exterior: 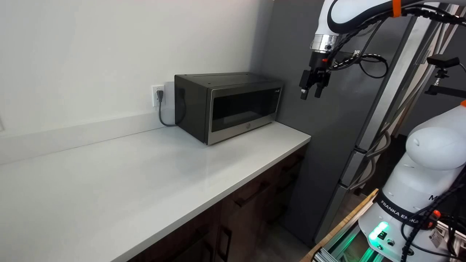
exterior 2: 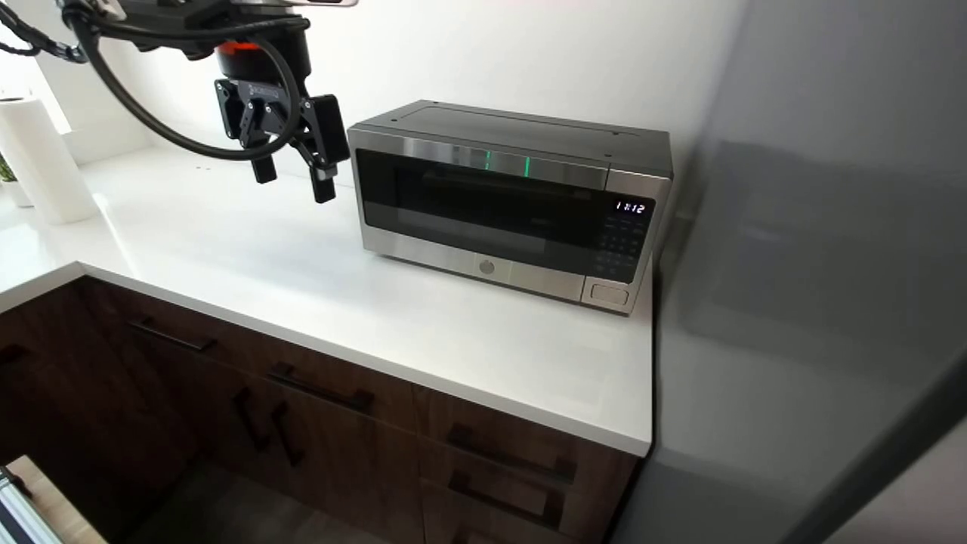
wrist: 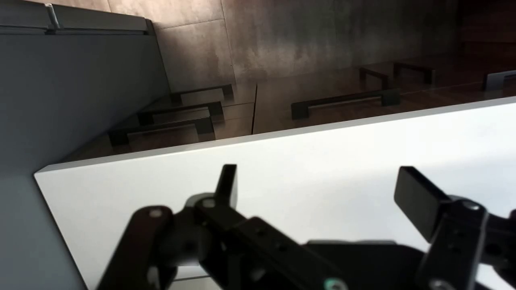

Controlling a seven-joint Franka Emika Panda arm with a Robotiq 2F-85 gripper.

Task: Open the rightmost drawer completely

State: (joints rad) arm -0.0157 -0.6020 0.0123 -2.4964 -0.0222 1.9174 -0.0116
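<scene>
In an exterior view, one black two-fingered gripper hangs in the air, spread, with nothing pinched in it. One grey-black, box-shaped metal microwave stands on one glossy white tabletop, beside one tall grey refrigerator; one white wall outlet takes one black plug. The wooden fronts underneath are too dark here for a sure count.

In an exterior view, the rightmost drawer, shallow with a dark brown wood front, sits just under the tabletop's edge at the refrigerator end, its front flush with its neighbours. Judging by that, none of the opening is done: reaching its black bar handle, taking hold and the whole pull are left. Two lower drawers share its column, the lowest cut off. Further left come two horizontal handles, two upright handles on taller brown doors, and part of one more at the frame's edge. One white paper roll stands on the tabletop.

In the wrist view, the gripper's two black fingers stand wide apart over the tabletop, not touching the drawer. Three handles show in its column; the topmost, nearest the tabletop's edge, should be the one to pull.
</scene>
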